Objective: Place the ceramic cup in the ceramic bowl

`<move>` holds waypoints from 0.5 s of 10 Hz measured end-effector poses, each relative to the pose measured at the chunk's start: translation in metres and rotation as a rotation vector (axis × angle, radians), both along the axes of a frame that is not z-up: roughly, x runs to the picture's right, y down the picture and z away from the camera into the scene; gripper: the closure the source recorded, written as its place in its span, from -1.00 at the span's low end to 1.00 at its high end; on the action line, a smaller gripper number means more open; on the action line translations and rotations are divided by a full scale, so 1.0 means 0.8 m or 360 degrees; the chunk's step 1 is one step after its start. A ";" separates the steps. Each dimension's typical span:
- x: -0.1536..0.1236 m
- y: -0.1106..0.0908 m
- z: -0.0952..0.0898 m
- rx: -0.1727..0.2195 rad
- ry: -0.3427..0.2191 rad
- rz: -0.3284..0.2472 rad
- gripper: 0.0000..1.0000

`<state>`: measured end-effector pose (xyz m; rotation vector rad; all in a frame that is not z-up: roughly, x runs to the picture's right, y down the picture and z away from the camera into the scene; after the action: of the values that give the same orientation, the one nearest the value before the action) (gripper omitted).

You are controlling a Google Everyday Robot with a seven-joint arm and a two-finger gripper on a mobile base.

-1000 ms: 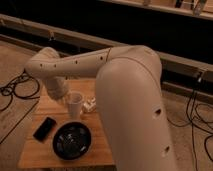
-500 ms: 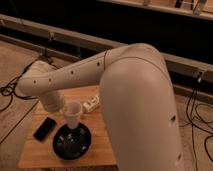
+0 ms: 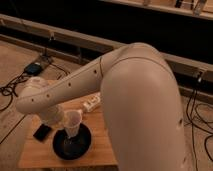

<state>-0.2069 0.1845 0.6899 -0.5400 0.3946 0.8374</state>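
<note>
**Cup's over the bowl now — nearly there**

So compared with half a second back, the plain white, handleless ceramic cup [image 3: 73, 121] has come down and forward: it was hovering above the far rim, and now its base sits low over the middle of the wide, shallow, glossy black ceramic bowl [image 3: 72, 143]. Can't honestly say how far above the bottom it still is — the view's too murky there. A second ago it was still in the air behind the bowl, so this is the tail end of the carry. My read: all that's left is lowering it the rest of the way, letting go and backing off without tipping it.

The gripper [image 3: 61, 120] is tucked just left of the cup, below the arm's [image 3: 75, 87] wrist end, and looks to be holding the cup's side. Whether it has started to loosen, I cannot tell.

Just left of the bowl lies a flat black rectangular phone [image 3: 42, 132]. Behind the cup there's a small white block-ish thing [image 3: 91, 103] on the same pale wooden table [image 3: 102, 150].

Further out: brownish carpeted floor with black cables [image 3: 10, 87] snaking around on the left and more on the right, and a dark wall with a pale ledge running along the back.
</note>
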 end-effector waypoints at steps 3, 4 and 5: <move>0.000 0.031 0.001 -0.0035 0.0008 0.0022 1.00; 0.002 0.037 0.002 -0.0043 0.0012 0.0025 1.00; 0.002 0.042 0.002 -0.0052 0.0012 0.0028 1.00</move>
<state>-0.2051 0.2184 0.6918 -0.5713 0.4118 0.8513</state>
